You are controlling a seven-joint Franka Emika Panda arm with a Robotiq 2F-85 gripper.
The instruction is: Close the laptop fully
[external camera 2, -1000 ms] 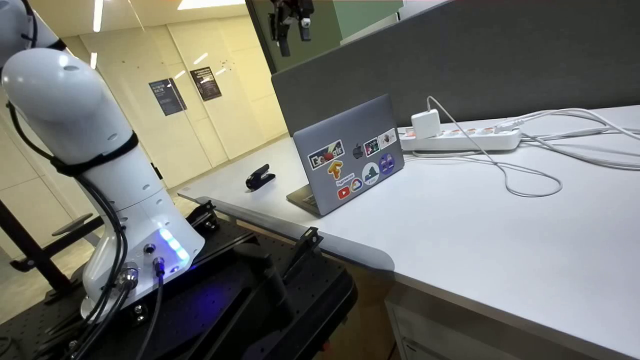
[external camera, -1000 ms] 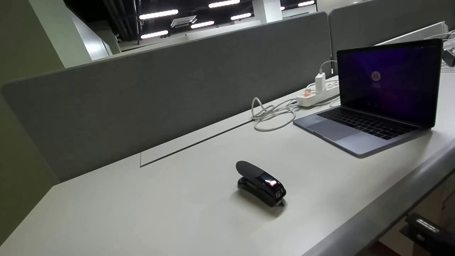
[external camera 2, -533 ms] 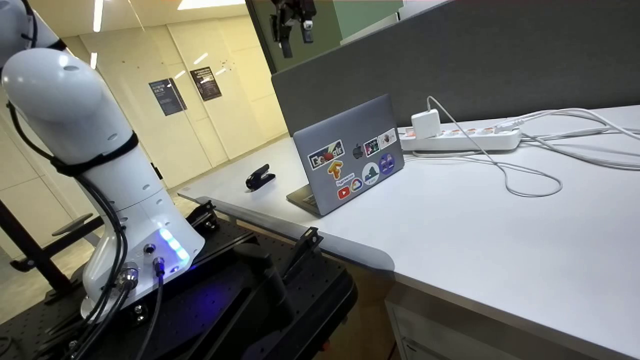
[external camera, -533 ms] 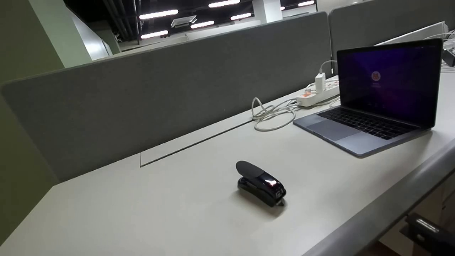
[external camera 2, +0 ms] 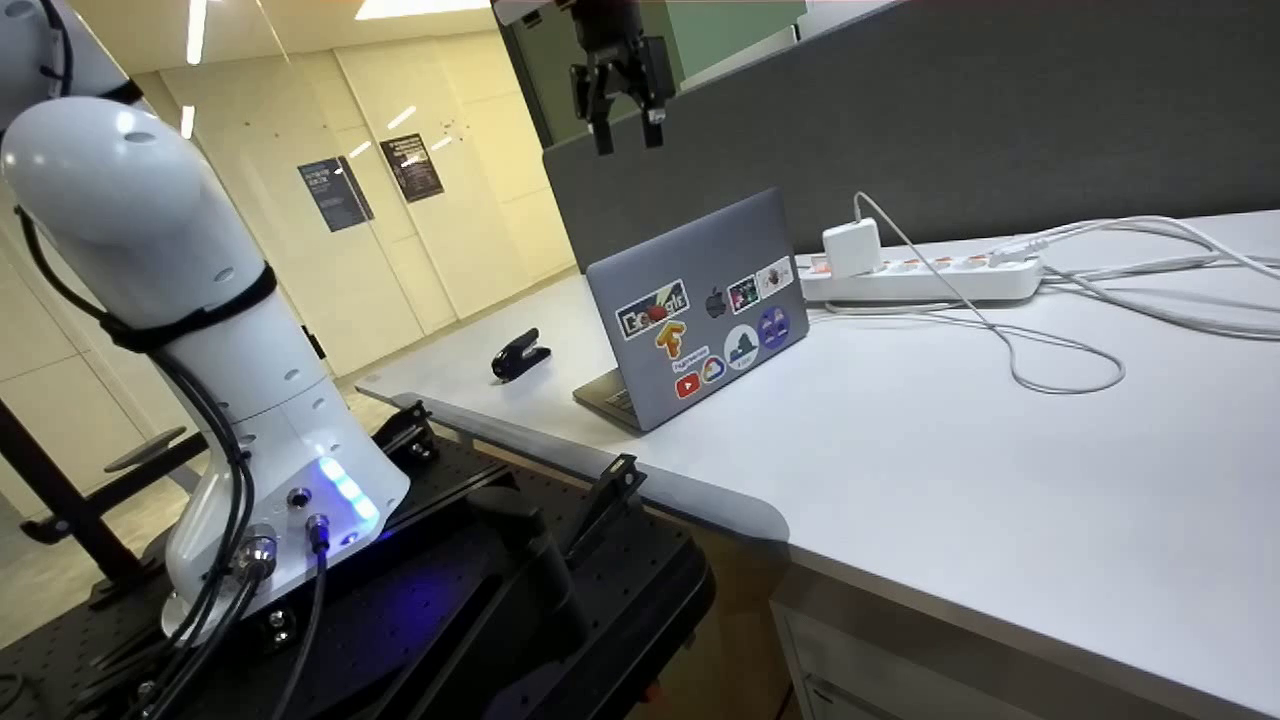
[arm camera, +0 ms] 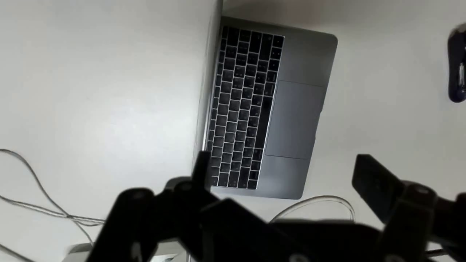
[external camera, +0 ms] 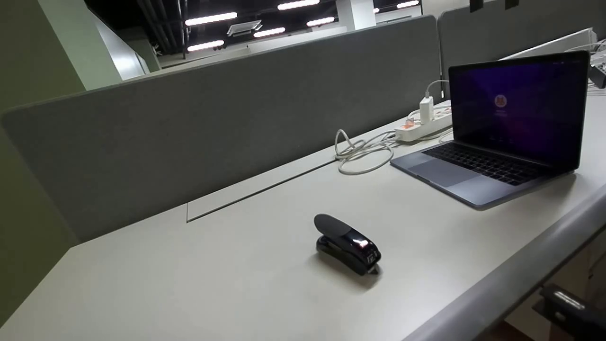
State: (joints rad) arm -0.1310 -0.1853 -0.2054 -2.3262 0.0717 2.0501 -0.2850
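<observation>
Wrist view | one open laptop (arm camera: 269,109) | one stapler (arm camera: 457,64) | two jaws — wide apart, empty

- Bright ceiling tubes (external camera: 210,19) above laptop (external camera: 502,128) level
- Wrist view: 1 glare patch on desk (arm camera: 145,120) beside laptop
- Wrist view: gripper (arm camera: 282,158) above laptop blurred
</observation>
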